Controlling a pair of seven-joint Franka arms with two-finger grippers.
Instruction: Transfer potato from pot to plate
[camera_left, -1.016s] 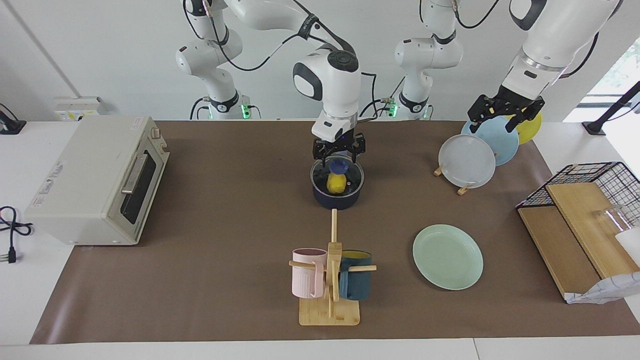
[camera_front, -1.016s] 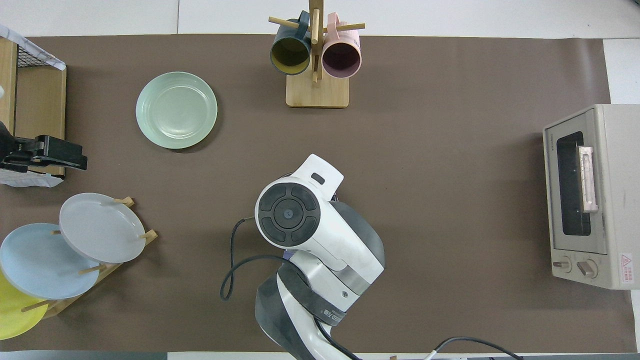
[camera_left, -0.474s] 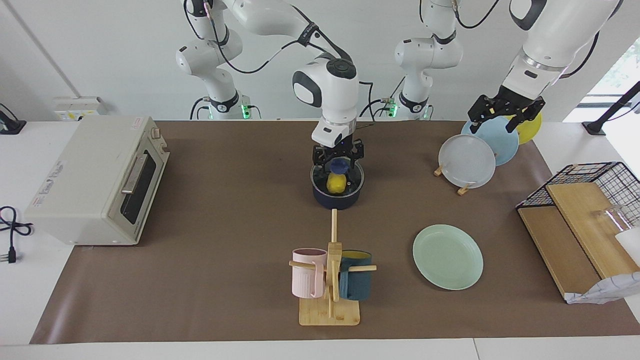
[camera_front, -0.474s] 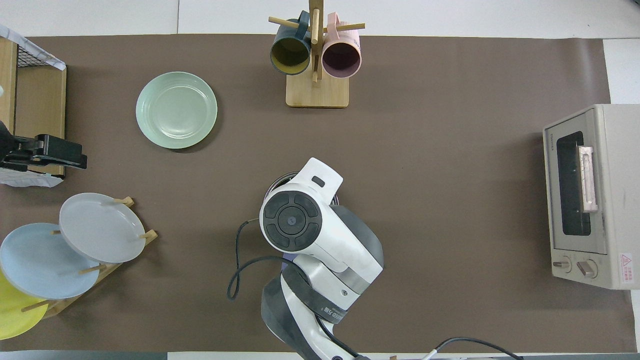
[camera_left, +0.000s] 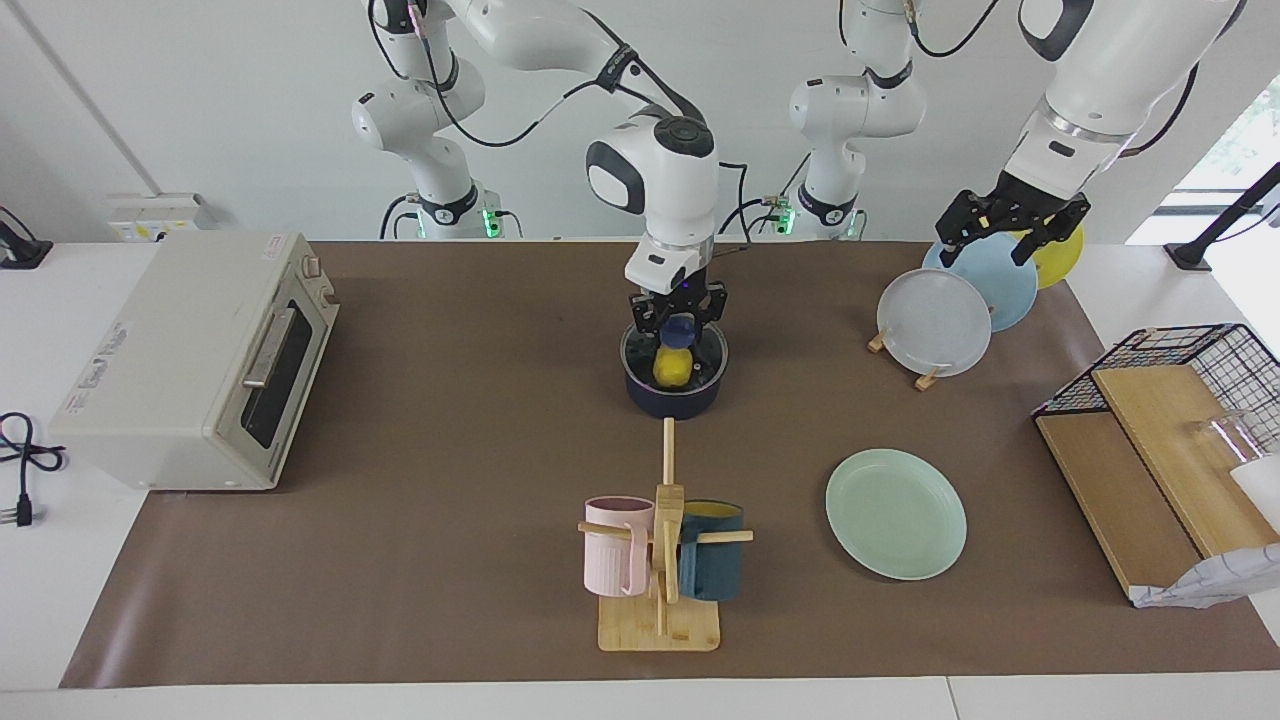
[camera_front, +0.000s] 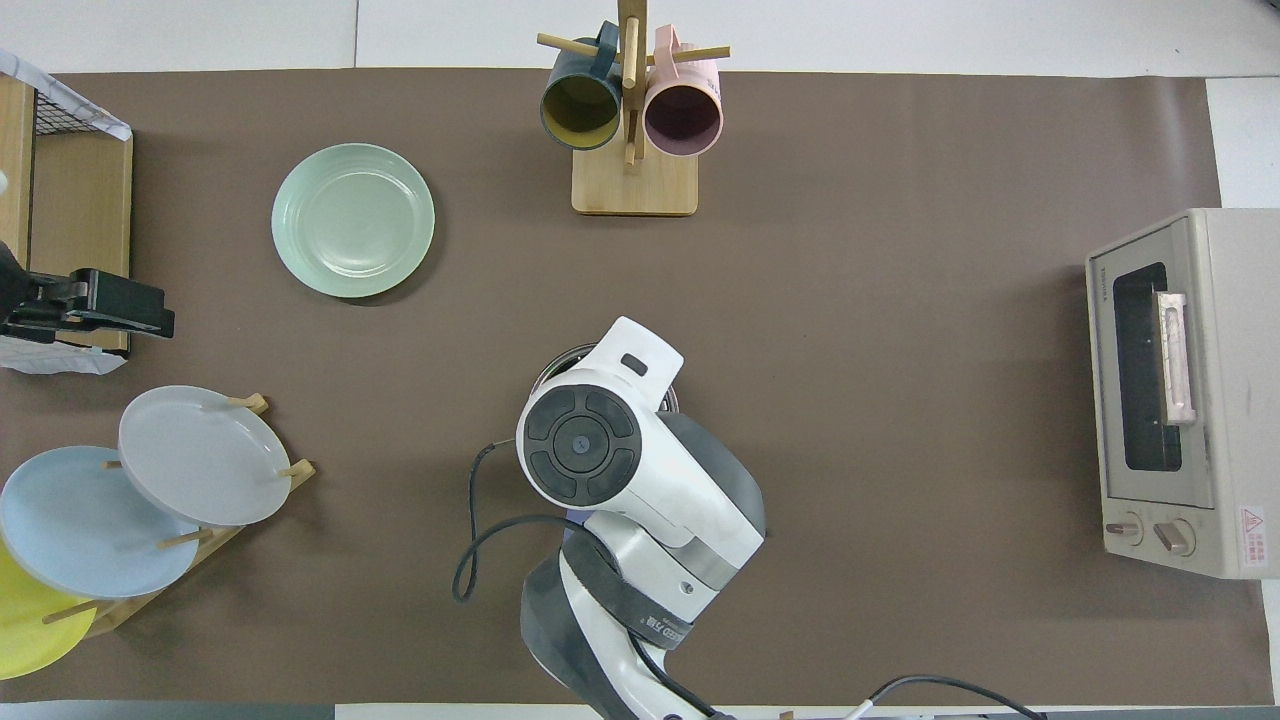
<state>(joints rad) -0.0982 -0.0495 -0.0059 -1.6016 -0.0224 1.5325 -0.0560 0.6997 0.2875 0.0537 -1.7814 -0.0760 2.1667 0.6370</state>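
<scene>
Nearest the robots, the left gripper (camera_left: 1010, 238) is waiting in the air over the rack of standing plates (camera_left: 933, 322) at the left arm's end of the bench (camera_left: 450, 420), its jaws spread and holding nothing.

At mid-bench, the right gripper (camera_left: 678, 318) is staying at the pot (camera_left: 675, 403). Compared with a second ago, it has stayed in about the same place over the pot. Its jaws are now standing one on each side of the blue knob (camera_left: 679, 328) of the glass lid (camera_left: 708, 352). They have just closed on the knob and are gripping it. In the overhead view the right arm's wrist is covering the pot, and only a sliver of rim is showing.

The potato (camera_left: 672, 370) is lying inside the pot, visible through the lid, which is sitting closed on the rim.

Farther from the robots, the mug stand (camera_left: 660, 570) is standing in line with the pot. The mint-green plate (camera_left: 895, 512) is lying flat and bare beside the stand, toward the left arm's end.

Judged from this layout, the transfer itself is not begun: the change is marking the start of lid removal, which is needing only a lift before the potato is becoming reachable.
</scene>
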